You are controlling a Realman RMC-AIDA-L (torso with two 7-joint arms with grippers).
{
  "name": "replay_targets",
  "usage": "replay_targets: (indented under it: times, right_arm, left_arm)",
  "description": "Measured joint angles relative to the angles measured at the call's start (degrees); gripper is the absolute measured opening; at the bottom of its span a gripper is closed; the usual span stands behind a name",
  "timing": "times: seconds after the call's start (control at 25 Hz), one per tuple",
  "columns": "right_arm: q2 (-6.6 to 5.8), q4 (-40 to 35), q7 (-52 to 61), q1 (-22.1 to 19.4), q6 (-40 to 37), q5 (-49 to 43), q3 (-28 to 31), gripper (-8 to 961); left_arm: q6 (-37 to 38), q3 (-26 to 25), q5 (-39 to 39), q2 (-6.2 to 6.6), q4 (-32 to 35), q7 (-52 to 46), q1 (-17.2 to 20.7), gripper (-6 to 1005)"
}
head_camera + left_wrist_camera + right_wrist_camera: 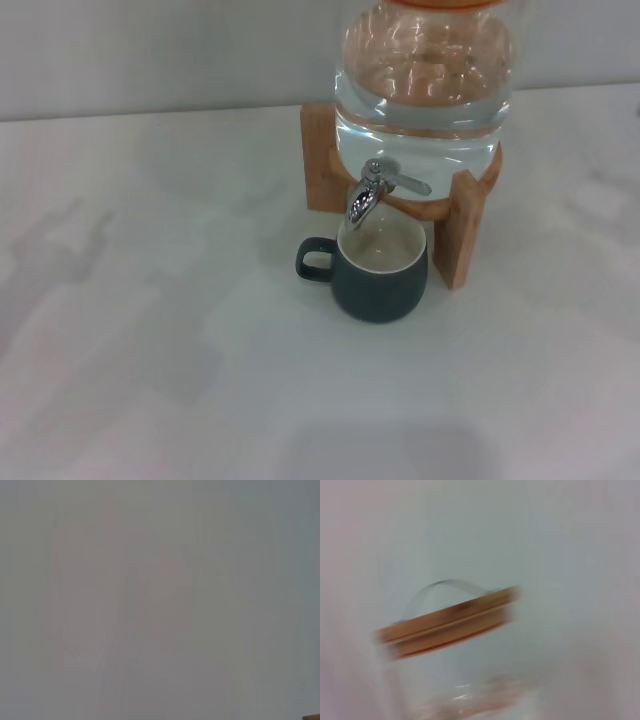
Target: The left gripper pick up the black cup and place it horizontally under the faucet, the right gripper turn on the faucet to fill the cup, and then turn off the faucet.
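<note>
Apparently neither tool visible, state untellable; black cup (380, 275) upright under faucet (367, 197).

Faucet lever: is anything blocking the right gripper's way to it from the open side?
Nothing visible does. The faucet lever sticks out over bare table, above the black cup; only the wooden stand leg sits nearby. Neither gripper is in view.

No part of the robot's body shows in the head view, so nothing of its colours, casing, cables or markings can be told. Neither wrist view shows its own arm, and the left gripper and the right gripper are both out of sight.
</note>
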Motion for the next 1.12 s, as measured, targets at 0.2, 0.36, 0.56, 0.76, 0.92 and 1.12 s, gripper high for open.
replay_targets:
  times: [0.2, 0.36, 0.56, 0.76, 0.92, 1.12]
  right_arm:
    - [-1.36, -0.4, -1.2, -1.3, -7.0, -2.2, 12.8, 843]
    - [-1.70, -1.5, -1.1, -2.1, -9.9, -2.3, 19.3, 843]
    - [-1.52, -3.3, -1.1, -3.0, -10.8, -2.3, 20.3, 843]
    - [-0.63, -3.4, -1.4, -3.5, -11.2, -2.4, 20.3, 843]
    - [-0.03, -3.8, -1.5, -3.4, -11.3, -2.4, 20.2, 843]
    - [0.38, -3.9, -1.6, -3.9, -11.6, -2.4, 20.4, 843]
  left_arm:
    - [-2.1, 0.2, -0.1, 0.00, 0.2, -0.1, 0.6, 513]
    - [-6.6, 0.2, -0.8, -0.07, 1.7, -0.1, 2.6, 515]
    - [-8.5, 0.2, -5.2, -0.28, 1.8, -0.1, 7.5, 517]
    - [-11.6, 0.3, -9.3, -0.30, 1.6, -0.1, 9.9, 522]
    - [-11.9, 0.3, -9.3, -0.32, 1.4, -0.1, 10.1, 535]
    - [-11.5, 0.4, -9.1, -0.09, 0.7, -4.2, 10.1, 539]
